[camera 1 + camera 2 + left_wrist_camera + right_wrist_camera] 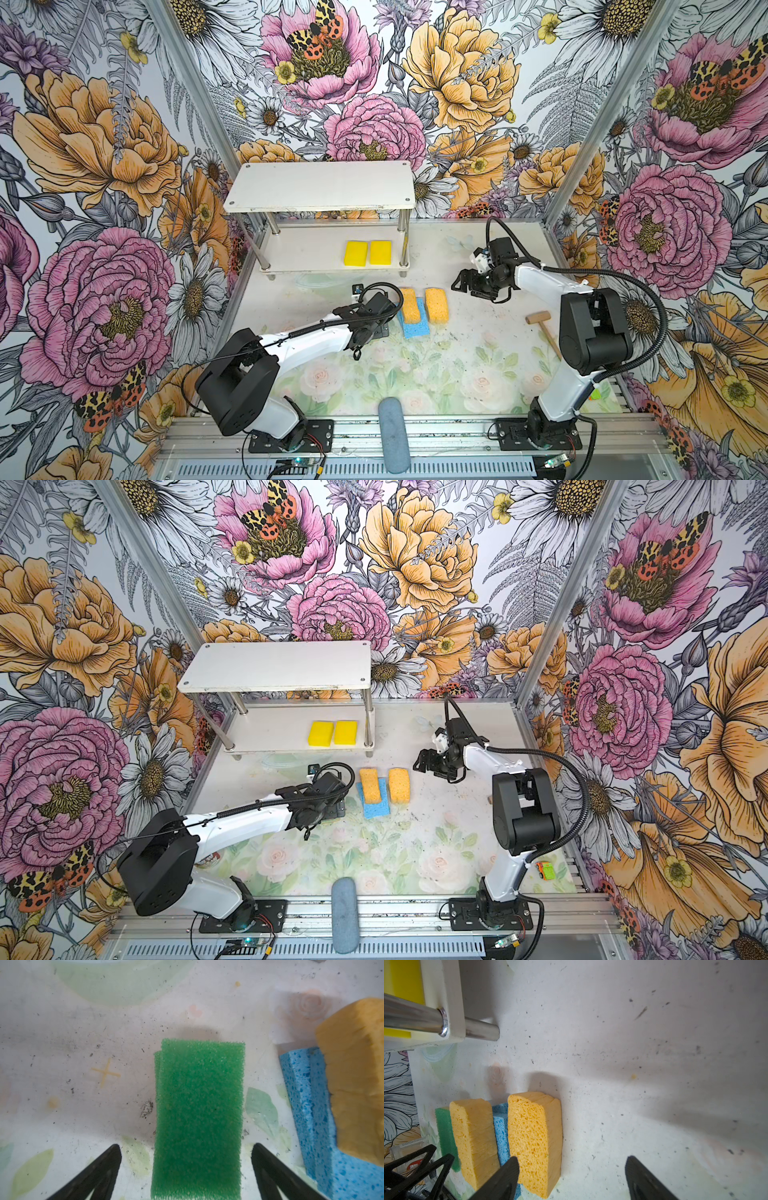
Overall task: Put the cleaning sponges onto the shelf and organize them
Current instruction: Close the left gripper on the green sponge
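While the left gripper (186, 1147) is hovering low over the pale floral table (457, 374), its black fingers (104, 1167) are standing wide apart on either side of a green rectangular scouring sponge (197, 1115), clear of both its long edges. That sponge's long axis is running straight out between the fingers, away from the wrist.

Just beside it, a flat blue speckled sponge (417, 330) is lying under a porous pale orange sponge (410, 306), with its near end poking out toward the front. A second porous orange sponge (436, 305) is sitting just to the right. All three are pointing front to back, with their long axes aimed roughly at the two-tier white shelf with shiny metal posts (320, 187).

On the right end of its lower board, a bright yellow foam sponge (355, 253) and a second yellow sponge (380, 252) are lying side by side, their long axes also running front to back.

Over on the right, the right gripper (461, 282) is hanging beside the orange pair, its fingers partly apart and gripping nothing.
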### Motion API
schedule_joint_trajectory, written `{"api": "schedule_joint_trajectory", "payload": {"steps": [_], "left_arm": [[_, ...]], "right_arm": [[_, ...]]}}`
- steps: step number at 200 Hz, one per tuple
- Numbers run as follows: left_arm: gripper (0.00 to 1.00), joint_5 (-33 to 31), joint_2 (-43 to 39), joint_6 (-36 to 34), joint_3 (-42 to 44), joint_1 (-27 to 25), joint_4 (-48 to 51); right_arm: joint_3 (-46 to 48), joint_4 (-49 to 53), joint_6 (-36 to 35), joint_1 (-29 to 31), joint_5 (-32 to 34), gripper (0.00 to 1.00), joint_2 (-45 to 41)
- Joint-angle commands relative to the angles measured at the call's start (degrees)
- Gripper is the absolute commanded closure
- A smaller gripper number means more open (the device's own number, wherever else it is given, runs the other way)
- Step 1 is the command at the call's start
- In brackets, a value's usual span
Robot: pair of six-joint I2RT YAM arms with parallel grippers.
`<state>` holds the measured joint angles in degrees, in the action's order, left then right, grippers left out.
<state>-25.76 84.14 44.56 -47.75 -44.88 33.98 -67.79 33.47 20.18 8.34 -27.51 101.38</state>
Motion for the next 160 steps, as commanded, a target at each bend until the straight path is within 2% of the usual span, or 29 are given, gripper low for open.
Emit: {"api": "schedule_joint_trajectory", "payload": {"steps": [1,47,91,160], "left_arm": [[0.01,-1.42,0.39,-1.11,-1.31,-0.47,-2.43],[0.13,-0.39,1.95,-1.36,-0.73,-1.0,-3.87],[0.14,0.78,4.09,-0.68,0.06,-1.09,-5.6],[0.24,0.75,5.42,0.22,0.22,-1.94,-5.64]], "right_arm": [[-1.82,-1.16,0.82,0.39,-0.29,0.17,0.77],[-1.82,-1.2,1.0,0.67,-0.02,0.18,0.7],[-1.91,-1.14,1.0,0.88,-0.09,0.18,0.75],[-1.91,-1.14,1.08,1.06,0.1,0.18,0.75]]}}
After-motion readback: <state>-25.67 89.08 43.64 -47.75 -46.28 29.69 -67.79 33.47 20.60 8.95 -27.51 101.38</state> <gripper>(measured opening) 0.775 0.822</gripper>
